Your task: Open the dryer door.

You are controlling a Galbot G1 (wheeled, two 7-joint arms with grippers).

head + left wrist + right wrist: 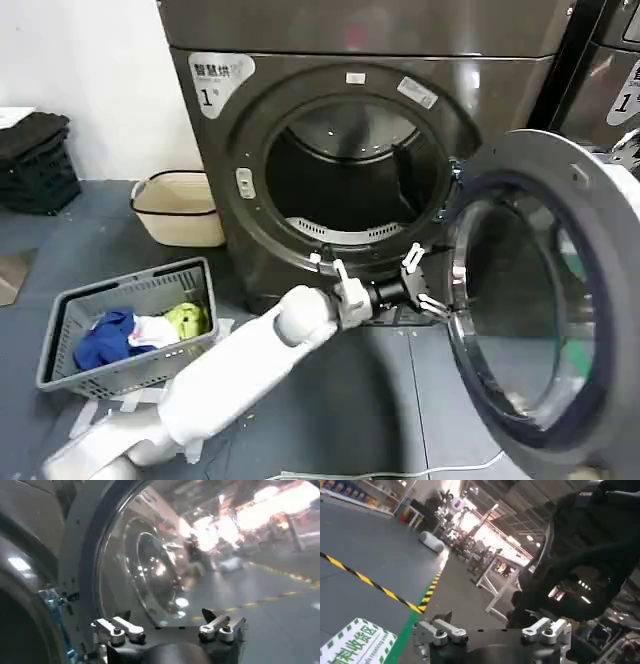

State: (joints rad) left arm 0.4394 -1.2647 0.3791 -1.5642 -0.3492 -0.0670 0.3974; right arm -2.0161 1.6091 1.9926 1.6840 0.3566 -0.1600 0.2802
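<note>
The dryer door (524, 158), chrome-rimmed with dark glass, stands swung wide open to the right of the grey-brown machine (215, 140) that carries the "1" sticker. The drum opening (350, 170) is exposed and dark inside. My left gripper (425, 282) reaches in low between the opening and the door's inner edge, open, nothing between its fingers. In the left wrist view the left gripper (166, 617) faces the door's inner glass (160, 565) and grey rim (82, 565) at close range. My right gripper (487, 622) is open and empty, pointing out at the room's floor.
A grey basket (60, 310) with clothes sits on the floor at the left, with a cream tub (180, 205) and black crates (35, 160) behind it. A second machine (610, 70) stands at the right. Yellow-black floor tape (370, 582) crosses the right wrist view.
</note>
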